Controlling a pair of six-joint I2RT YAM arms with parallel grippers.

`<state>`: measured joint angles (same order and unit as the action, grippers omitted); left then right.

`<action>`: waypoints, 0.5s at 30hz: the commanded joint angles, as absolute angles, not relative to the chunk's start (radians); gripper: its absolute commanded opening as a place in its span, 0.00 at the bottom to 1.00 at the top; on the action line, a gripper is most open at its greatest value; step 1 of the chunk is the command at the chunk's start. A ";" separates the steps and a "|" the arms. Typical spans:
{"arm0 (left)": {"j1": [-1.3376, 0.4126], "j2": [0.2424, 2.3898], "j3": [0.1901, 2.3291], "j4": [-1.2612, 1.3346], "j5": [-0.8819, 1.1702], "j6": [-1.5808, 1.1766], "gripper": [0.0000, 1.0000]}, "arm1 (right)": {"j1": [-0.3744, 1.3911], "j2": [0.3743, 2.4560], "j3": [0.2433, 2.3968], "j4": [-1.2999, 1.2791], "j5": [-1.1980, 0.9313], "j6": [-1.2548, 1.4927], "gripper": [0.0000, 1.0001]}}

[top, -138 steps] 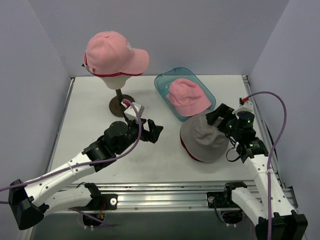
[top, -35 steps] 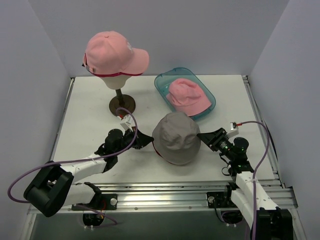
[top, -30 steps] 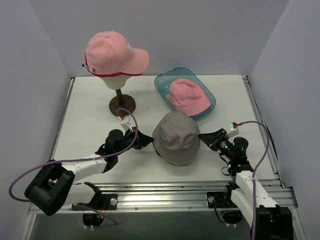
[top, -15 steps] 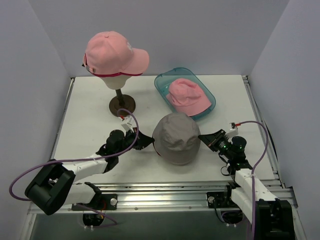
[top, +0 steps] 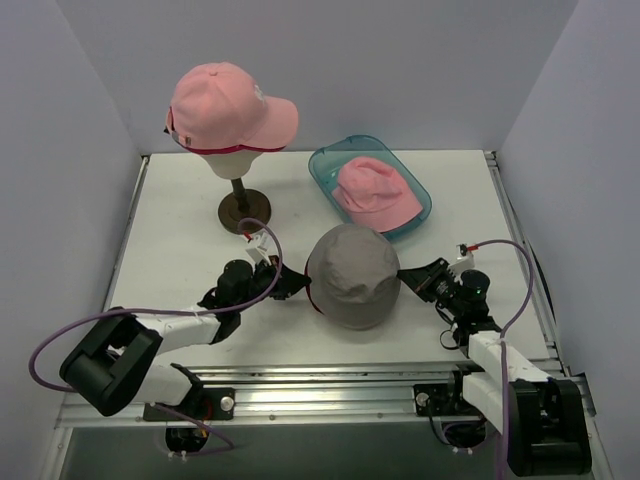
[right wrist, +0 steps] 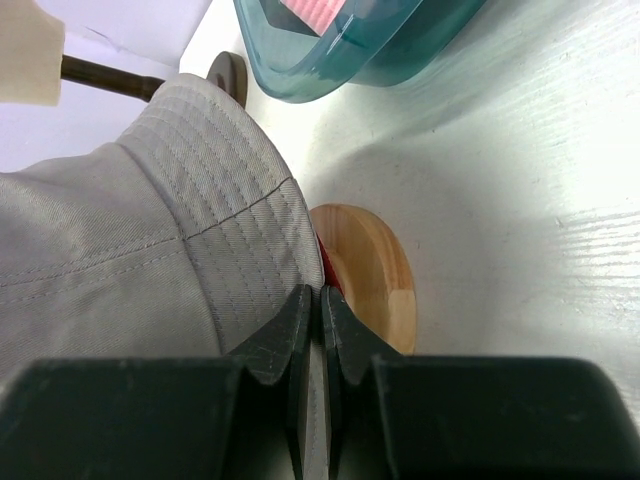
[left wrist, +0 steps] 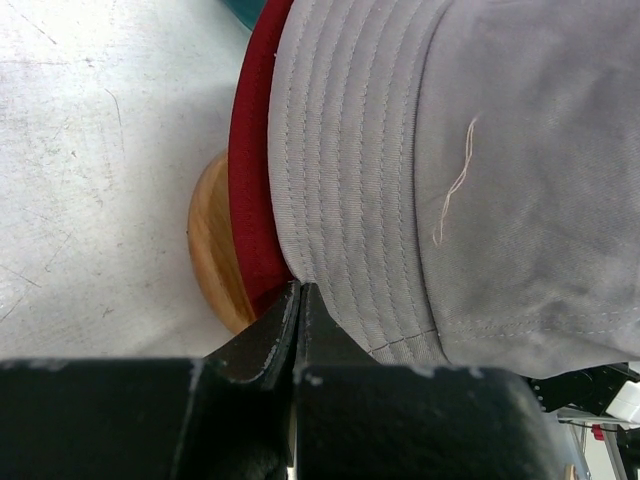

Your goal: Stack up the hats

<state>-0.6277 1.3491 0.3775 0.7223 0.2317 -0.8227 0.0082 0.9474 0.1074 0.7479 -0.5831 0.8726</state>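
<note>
Left arm (top: 170,328) and right arm (top: 492,352): white links, black joints; purple cables (top: 500,241) loop off wrists; fingers (left wrist: 262,345) black.

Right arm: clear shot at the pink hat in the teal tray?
Probably not yet: right gripper is shut on the brim of the grey hat. Once it lets go, likely yes; nothing lies between it and the pink hat.

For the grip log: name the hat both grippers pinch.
The grey hat with dark red lining, mid-table; the pink cap tops the head form, the pink hat lies in the teal tray.
</note>
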 commanded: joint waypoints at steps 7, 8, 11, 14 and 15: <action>-0.629 1.391 0.399 0.689 0.163 -0.778 0.02 | 0.005 0.974 0.104 0.730 -0.505 0.815 0.00; -0.629 1.391 0.397 0.686 0.150 -0.776 0.02 | 0.005 0.973 0.107 0.724 -0.500 0.808 0.00; -0.630 1.393 0.399 0.675 0.140 -0.770 0.02 | 0.006 0.977 0.109 0.713 -0.488 0.796 0.00; -0.629 1.391 0.396 0.675 0.133 -0.769 0.02 | 0.005 0.977 0.107 0.710 -0.480 0.785 0.00; -0.629 1.385 0.396 0.675 0.136 -0.769 0.02 | 0.005 0.974 0.104 0.709 -0.476 0.784 0.00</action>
